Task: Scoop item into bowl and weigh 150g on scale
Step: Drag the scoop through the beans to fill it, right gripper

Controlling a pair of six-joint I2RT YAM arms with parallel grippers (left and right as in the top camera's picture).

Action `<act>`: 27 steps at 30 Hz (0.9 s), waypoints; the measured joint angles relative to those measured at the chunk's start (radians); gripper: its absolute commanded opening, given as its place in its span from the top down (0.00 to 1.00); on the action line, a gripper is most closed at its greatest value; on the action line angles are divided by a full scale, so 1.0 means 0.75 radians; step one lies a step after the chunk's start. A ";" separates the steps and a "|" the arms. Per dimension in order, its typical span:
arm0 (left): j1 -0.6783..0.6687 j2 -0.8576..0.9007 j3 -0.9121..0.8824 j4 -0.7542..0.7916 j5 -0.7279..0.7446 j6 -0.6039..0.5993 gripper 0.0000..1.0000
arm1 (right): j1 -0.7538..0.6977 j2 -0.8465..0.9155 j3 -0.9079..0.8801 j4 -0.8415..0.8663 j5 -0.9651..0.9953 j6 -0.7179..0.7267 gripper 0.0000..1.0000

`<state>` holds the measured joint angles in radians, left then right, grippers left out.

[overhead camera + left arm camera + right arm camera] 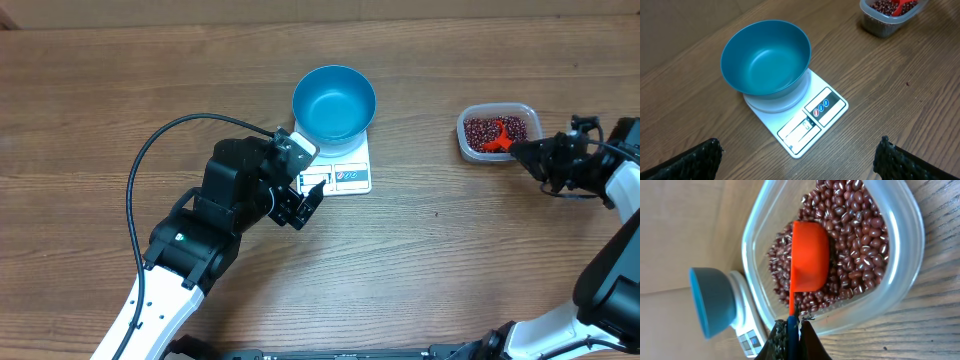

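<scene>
One table (450, 270), wood grain, bare across the lower centre and far left of the overhead view. Two arms; the right one is cut off by the right frame edge.

The left gripper (308, 203) is at the lower left of the scale, fingers (695, 160) spread wide and holding nothing. The right gripper (522, 150) is at the tub's right edge, fingers pressed together on the scoop's blue handle (790, 325), which is mostly hidden.

One bowl (334, 103), top centre, empty. It sits on the scale and covers its upper part.

One scale (350, 176); display unreadable.

One clear tub (462, 135), upper right, well apart from the scale.

One red scoop (810, 255) lies on the beans; load cannot be told.

Beans (860, 225): uncountable, all in the tub.
</scene>
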<state>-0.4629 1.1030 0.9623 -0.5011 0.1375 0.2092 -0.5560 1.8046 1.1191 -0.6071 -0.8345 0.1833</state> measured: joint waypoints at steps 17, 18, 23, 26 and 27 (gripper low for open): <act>0.000 0.000 0.000 0.000 0.000 0.000 0.01 | -0.062 0.002 -0.002 -0.007 -0.211 -0.012 0.96; 0.000 0.000 0.000 0.000 0.000 0.000 0.00 | -0.062 0.002 -0.002 -0.006 -0.215 -0.013 0.96; 0.000 0.000 0.000 0.000 0.000 0.000 0.01 | -0.062 0.002 -0.002 -0.007 -0.228 -0.016 0.96; 0.000 0.000 0.000 0.000 0.000 0.000 0.00 | -0.062 0.002 -0.002 -0.006 -0.252 -0.021 0.96; 0.000 0.000 0.000 0.000 0.000 0.000 0.00 | -0.062 0.002 -0.002 -0.004 -0.260 -0.021 0.96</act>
<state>-0.4629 1.1030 0.9623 -0.5011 0.1375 0.2092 -0.6025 1.8061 1.1179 -0.6098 -1.0298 0.1677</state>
